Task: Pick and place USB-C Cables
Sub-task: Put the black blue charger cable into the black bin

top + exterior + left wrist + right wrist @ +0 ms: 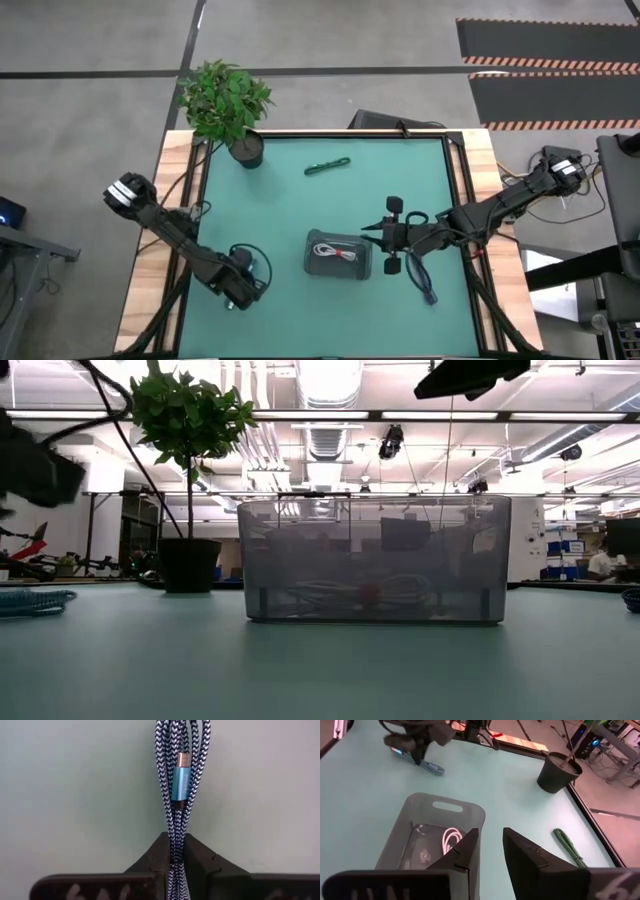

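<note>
Left gripper (172, 862): low over the near-left part of the green tabletop (280, 200), jaws clenched on the light blue cable (180, 780), a braided blue-and-white bundle with a metallic blue plug; the bundle extends forward from the jaws over the mat.

Right gripper (487, 852): hovering just to the right of the grey tray (338, 266), jaws released and parted, holding nothing.

Grey tray: near the middle of the tabletop, translucent, with a handle slot in its end wall. Contents: the white-and-red cable (338, 252), coiled on the tray floor; the low view shows its pale loops and a red spot through the wall.

Green cable (327, 166): lying on the mat toward the far side, right of the potted plant (225, 100), well apart from the tray.

Dark navy cable (424, 280): on the mat at the right, beside the right arm, outside the tray.

Potted plant: dark pot at the far-left corner of the tabletop.
</note>
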